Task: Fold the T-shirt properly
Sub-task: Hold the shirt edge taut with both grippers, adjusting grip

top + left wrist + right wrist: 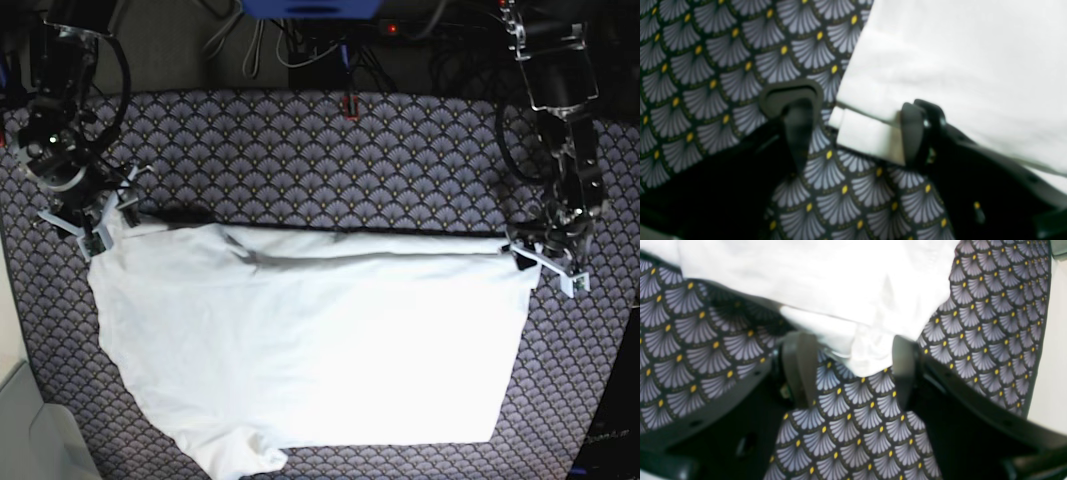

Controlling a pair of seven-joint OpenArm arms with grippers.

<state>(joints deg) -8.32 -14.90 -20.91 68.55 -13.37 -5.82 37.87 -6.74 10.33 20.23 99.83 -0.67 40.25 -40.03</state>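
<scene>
The white T-shirt (320, 340) lies spread on the scallop-patterned cloth (350, 160), its top edge folded over in a straight line and a sleeve bunched at the bottom left. My right gripper (105, 225) is at the shirt's upper left corner. In the right wrist view this gripper (851, 350) is open, with a bunched corner of the T-shirt (823, 273) lying on the cloth below its fingers. My left gripper (535, 258) is at the upper right corner. In the left wrist view it (855, 116) is open too, and the corner of the T-shirt (957, 66) lies against one finger (912, 133).
The patterned cloth (706, 66) covers the whole table. Cables and a blue box (310, 8) sit beyond the far edge. A pale surface (15, 400) shows past the table's left edge, and another pale strip (1053, 356) past the cloth's border.
</scene>
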